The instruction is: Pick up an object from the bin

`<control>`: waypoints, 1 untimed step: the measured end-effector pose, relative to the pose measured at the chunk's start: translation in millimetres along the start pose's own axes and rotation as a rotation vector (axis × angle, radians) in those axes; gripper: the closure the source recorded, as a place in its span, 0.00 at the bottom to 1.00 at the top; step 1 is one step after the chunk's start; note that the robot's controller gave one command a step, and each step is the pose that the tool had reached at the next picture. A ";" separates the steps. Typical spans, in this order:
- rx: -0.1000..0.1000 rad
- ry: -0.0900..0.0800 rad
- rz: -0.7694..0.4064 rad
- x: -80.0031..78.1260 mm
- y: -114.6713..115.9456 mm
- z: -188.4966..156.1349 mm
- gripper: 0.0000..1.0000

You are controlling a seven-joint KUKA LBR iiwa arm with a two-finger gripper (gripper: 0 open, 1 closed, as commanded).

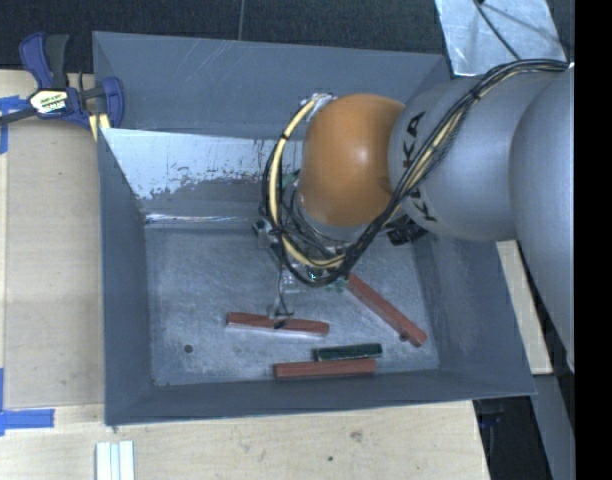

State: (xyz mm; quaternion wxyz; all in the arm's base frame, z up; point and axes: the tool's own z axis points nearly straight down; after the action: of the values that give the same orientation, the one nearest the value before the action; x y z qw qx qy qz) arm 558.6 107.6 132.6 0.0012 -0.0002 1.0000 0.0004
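Lying flat near the middle of the bin (pixel 126 298) floor, a reddish-brown stick (pixel 251 320) sat directly under the gripper (pixel 283 313), whose tip touched it; whether the gripper was clamped on it could not be told. The lift apparently was not yet done. A dark bar (pixel 348 351), a second brown stick (pixel 324 369) and a slanted brown stick (pixel 386 310) lay close by.
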 end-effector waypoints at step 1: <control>0.000 0.004 -0.185 51.3 -5.0 62.1 0.00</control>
State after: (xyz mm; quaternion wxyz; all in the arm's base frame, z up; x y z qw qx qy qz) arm 507.4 102.7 70.4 -0.0008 -0.0923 0.9957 0.0004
